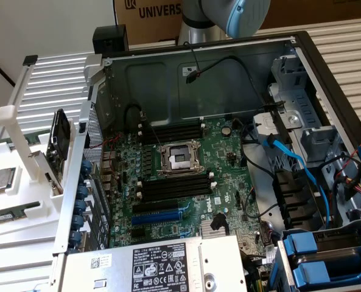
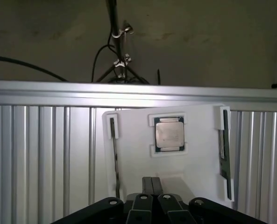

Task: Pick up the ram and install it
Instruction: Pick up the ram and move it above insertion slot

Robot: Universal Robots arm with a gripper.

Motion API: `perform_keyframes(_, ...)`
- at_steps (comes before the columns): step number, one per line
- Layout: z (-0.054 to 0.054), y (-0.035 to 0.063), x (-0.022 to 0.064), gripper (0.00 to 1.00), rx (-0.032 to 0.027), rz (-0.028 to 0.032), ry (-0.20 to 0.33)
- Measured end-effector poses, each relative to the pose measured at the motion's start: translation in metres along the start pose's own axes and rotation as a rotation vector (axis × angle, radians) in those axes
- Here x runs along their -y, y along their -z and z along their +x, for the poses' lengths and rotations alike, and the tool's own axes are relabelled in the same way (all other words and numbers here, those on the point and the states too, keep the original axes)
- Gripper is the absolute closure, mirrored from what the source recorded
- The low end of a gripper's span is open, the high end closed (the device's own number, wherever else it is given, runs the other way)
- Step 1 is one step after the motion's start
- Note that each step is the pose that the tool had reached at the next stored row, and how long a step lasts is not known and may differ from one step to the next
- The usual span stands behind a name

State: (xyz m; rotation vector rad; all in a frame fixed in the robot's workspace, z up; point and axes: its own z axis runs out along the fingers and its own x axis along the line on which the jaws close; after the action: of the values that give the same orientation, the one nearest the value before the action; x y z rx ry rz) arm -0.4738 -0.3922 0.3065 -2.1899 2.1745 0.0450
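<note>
Green ram (image 1: 7,214), likely light, stiff and fragile, is lying at the exterior view's eight o'clock, wanting a long-edge pinch; end effector (image 2: 152,182) is hanging closed, empty.

On my exterior feed the light is bright and even, coming from overhead. The white tray (image 1: 16,243) is close to washing out, and the ribbed metal surface (image 1: 58,85) next to it carries a pale glare. Beside the tray, the open computer case (image 1: 168,79) falls into shade, darkest low along its back wall. On the wrist feed the tray is the brightest patch. The fingers (image 2: 147,185) read as dark shapes against it and throw a soft grey shadow onto it. The aluminium rail (image 2: 138,91) beyond the tray glints, and the wall (image 2: 199,37) behind it is dim and murky.
</note>
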Motion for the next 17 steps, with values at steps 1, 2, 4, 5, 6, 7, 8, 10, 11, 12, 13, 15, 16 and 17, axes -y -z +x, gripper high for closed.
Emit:
perform_keyframes(1, 0.000, -0.0018, 0.0000, 0.89, 0.0001, 0.0005, 0.000)
perform_keyframes(2, 0.000, -0.0038, -0.0001, 0.89, 0.0001, 0.0011, 0.000)
perform_keyframes(4, 0.000, -0.0073, -0.0001, 0.89, 0.0000, 0.0016, 0.000)
perform_keyframes(5, 0.001, -0.0090, -0.0002, 0.89, 0.0000, 0.0018, 0.000)
perform_keyframes(6, 0.001, -0.0108, -0.0002, 0.89, 0.0000, 0.0020, 0.000)
perform_keyframes(7, 0.001, -0.0127, -0.0002, 0.89, 0.0000, 0.0026, 0.000)
perform_keyframes(8, 0.001, -0.0144, -0.0003, 0.89, 0.0000, 0.0030, 0.000)
perform_keyframes(10, 0.001, -0.0158, -0.0004, 0.89, 0.0000, 0.0031, 0.000)
perform_keyframes(11, 0.001, -0.0166, -0.0004, 0.89, 0.0000, 0.0032, 0.000)
perform_keyframes(12, 0.001, -0.0177, -0.0004, 0.89, 0.0000, 0.0033, 0.000)
perform_keyframes(13, 0.001, -0.0190, -0.0004, 0.89, 0.0000, 0.0032, 0.000)
perform_keyframes(15, 0.002, -0.0227, -0.0005, 0.89, 0.0000, 0.0033, 0.000)
perform_keyframes(16, 0.002, -0.0245, -0.0005, 0.89, -0.0001, 0.0033, 0.000)
perform_keyframes(17, 0.002, -0.0263, -0.0005, 0.89, 0.0000, 0.0034, 0.000)
